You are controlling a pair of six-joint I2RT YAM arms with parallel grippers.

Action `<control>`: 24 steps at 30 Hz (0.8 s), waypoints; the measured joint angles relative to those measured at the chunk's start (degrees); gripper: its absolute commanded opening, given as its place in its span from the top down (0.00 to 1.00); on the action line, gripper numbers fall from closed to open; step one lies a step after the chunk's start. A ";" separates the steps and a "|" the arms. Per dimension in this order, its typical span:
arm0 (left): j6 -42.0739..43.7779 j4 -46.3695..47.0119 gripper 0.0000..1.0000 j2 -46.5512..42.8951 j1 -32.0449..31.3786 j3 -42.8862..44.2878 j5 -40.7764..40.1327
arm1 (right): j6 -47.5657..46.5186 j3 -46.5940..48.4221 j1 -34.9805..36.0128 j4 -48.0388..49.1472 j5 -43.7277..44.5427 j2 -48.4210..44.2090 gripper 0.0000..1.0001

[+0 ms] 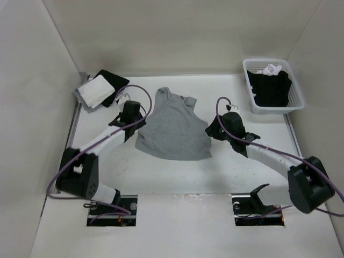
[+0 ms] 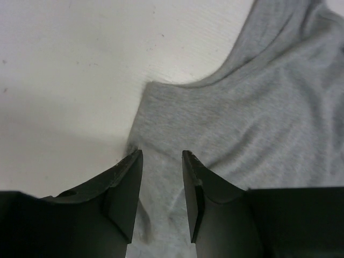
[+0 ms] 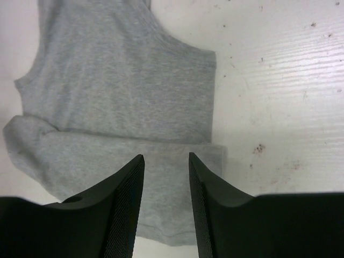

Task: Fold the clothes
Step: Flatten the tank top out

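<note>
The clothes (image 1: 174, 126), a light heather-grey sleeveless top, lie flat in the middle of the table, straps toward the back. My left gripper (image 1: 141, 119) hovers over the top's left edge. In the left wrist view its jaws (image 2: 162, 154) stand apart over the grey fabric (image 2: 242, 123), holding nothing. My right gripper (image 1: 210, 129) is at the top's right edge. In the right wrist view it (image 3: 166, 157) is open above a folded-over band of the grey cloth (image 3: 118, 80), with nothing between its fingers.
A white basket (image 1: 298, 99) at the back right holds black garments and a white cloth. A black garment (image 1: 110, 80) with a white folded cloth (image 1: 94, 90) on it lies at the back left. Walls enclose the table on three sides.
</note>
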 measured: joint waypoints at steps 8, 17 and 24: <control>-4.72 3.63 0.71 -26.88 -2.36 -25.81 -2.51 | 1.75 -16.33 8.11 2.25 3.52 -20.48 0.90; -6.40 5.84 0.66 -21.51 -1.60 -30.69 0.02 | 3.39 -20.00 9.55 1.53 4.70 -24.46 0.74; -6.36 13.22 0.81 -16.11 -1.03 -29.77 0.28 | 5.42 -21.92 9.55 1.44 4.94 -23.67 0.67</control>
